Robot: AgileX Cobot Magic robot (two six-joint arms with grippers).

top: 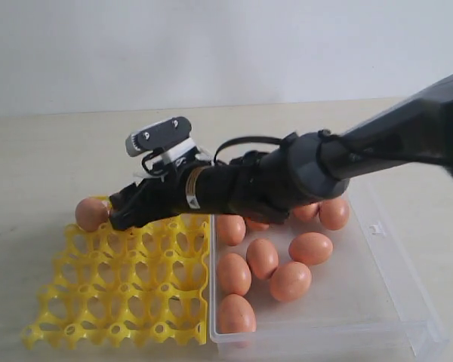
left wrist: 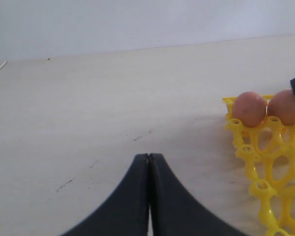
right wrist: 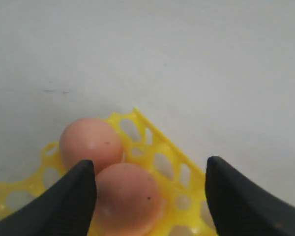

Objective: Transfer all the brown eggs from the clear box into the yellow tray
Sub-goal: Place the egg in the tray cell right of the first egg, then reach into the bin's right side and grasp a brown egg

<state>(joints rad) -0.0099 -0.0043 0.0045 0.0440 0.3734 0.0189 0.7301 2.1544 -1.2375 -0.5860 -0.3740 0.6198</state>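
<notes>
Pale beige surface (top: 30,166) bore few faint dark scuffs (left wrist: 137,138); plain white wall (top: 211,45) rose at 12 o'clock.

This looks like a robotics lab or test station. A plain pale table (top: 38,151) stands against a blank white wall (top: 211,45). A black robot arm (top: 392,136) carries a small wrist camera (top: 158,136) over a yellow tray (top: 98,302) and a clear box (top: 408,302).

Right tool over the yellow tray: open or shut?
Open. The right tool shows fingers wide apart, with a gap beside the brown egg seated in the yellow tray.
</notes>
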